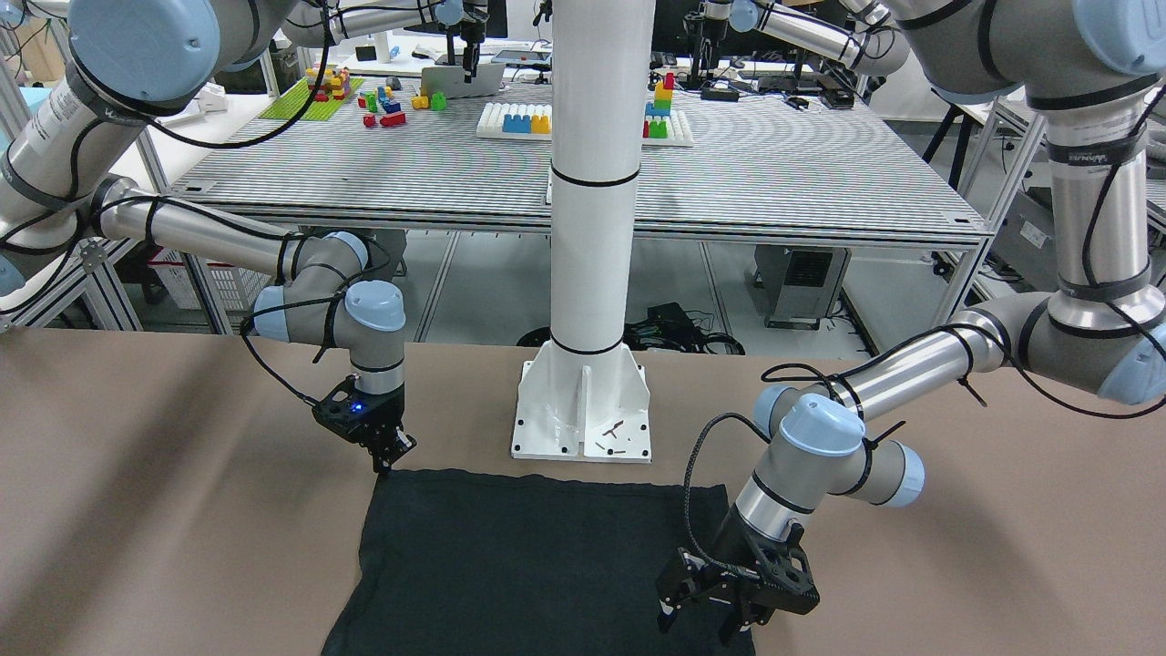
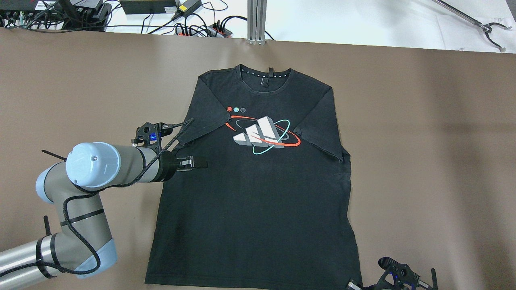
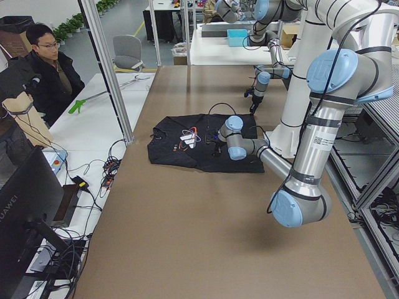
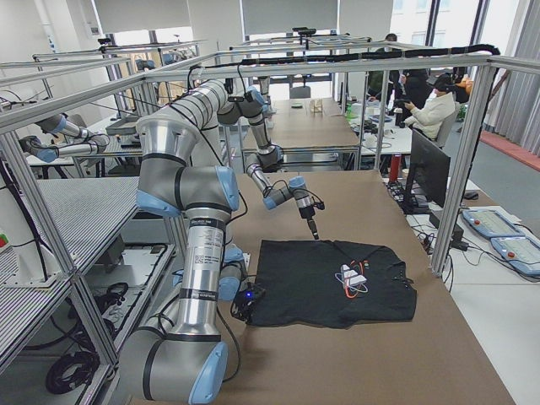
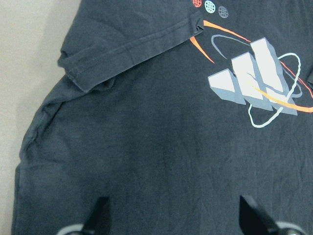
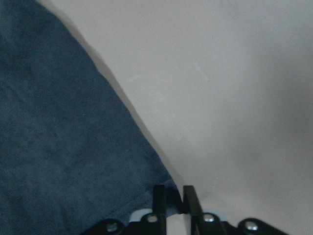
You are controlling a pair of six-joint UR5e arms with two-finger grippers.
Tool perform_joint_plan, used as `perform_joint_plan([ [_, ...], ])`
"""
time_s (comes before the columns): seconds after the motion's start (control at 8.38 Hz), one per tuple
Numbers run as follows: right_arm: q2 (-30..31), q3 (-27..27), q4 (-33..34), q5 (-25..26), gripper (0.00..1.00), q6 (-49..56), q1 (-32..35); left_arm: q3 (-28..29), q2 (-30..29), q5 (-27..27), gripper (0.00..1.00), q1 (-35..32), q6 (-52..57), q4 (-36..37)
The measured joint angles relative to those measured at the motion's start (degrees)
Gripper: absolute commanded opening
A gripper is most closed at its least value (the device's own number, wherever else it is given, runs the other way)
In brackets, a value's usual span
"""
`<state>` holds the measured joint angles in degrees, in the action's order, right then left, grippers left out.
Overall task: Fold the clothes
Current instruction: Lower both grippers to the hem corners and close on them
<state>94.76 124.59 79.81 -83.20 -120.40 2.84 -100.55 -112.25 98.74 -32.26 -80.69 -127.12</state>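
Note:
The clothes are one black T-shirt (image 2: 258, 193) with a white, red and teal chest print, spread flat on the brown table, collar at the far side. My left gripper (image 2: 193, 162) hovers open over the shirt's left side, just below the sleeve. The left wrist view shows its fingers (image 5: 100, 215) wide apart above the cloth (image 5: 146, 137). My right gripper (image 1: 383, 465) is at the near right hem corner. In the right wrist view (image 6: 171, 198) its fingers are nearly together with the corner's cloth (image 6: 63, 147) between them.
The white pillar's base plate (image 1: 583, 428) stands just behind the shirt's hem. An aluminium post (image 2: 256, 20) and cables are at the table's far edge. Bare brown table (image 2: 423, 161) lies on both sides. An operator (image 3: 47, 68) sits beyond the far edge.

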Motion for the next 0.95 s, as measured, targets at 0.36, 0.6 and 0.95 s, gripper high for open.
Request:
perform_joint_plan([
  [0.36, 0.30, 1.84, 0.08, -0.14, 0.00, 0.16, 0.05, -0.10, 0.19, -1.48, 0.93, 0.11, -0.29, -0.02],
  [0.6, 0.22, 3.66, 1.14, -0.35, 0.00, -0.05, -0.19, -1.13, 1.04, -2.27, 0.93, 0.24, -1.85, -0.02],
  [0.95, 0.22, 4.94, 2.00, -0.59, 0.00, -0.33, -0.36, -10.77, 11.02, -4.82, 0.93, 4.77, -7.41, -0.04],
])
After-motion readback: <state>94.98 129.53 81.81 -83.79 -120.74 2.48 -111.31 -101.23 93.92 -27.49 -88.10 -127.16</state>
